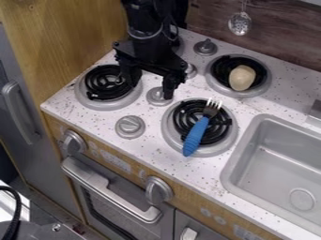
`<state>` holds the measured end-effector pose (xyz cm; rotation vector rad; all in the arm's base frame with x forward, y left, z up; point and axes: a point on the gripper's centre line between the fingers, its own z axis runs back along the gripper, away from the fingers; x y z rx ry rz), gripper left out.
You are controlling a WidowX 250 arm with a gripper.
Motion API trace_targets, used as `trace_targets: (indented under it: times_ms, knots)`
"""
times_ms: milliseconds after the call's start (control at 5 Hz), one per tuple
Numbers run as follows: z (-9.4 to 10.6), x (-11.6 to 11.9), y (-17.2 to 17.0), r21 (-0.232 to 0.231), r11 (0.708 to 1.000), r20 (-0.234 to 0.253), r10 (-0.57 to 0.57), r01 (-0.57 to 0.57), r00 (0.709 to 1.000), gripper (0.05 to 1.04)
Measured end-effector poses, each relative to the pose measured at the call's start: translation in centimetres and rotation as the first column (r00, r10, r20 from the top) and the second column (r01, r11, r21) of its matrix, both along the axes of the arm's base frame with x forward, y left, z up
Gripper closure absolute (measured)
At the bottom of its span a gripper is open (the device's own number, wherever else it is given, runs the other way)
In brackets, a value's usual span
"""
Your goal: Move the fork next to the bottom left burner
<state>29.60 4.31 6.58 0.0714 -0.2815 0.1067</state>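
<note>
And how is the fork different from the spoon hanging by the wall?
The fork has a blue handle, while the spoon is silvery all over where it shows. The fork lies on a burner; the spoon hangs by the wall. The fork ends in thin prongs, but the spoon has a rounded head. Both have a silvery end.

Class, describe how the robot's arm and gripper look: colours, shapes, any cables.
The arm is black, with a rounded section, a greyish curved band and a thin dark cable. The gripper is also black: a broad, angular body with two fingers.
</note>
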Motion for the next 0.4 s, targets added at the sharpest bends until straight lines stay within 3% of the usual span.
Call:
trace_targets:
  times_ms: [400]
  knots:
    - [-2.6, -0.3, -2.0, -0.006, 1.000, -0.062, -0.030, 0.029, 0.998, 0.086]
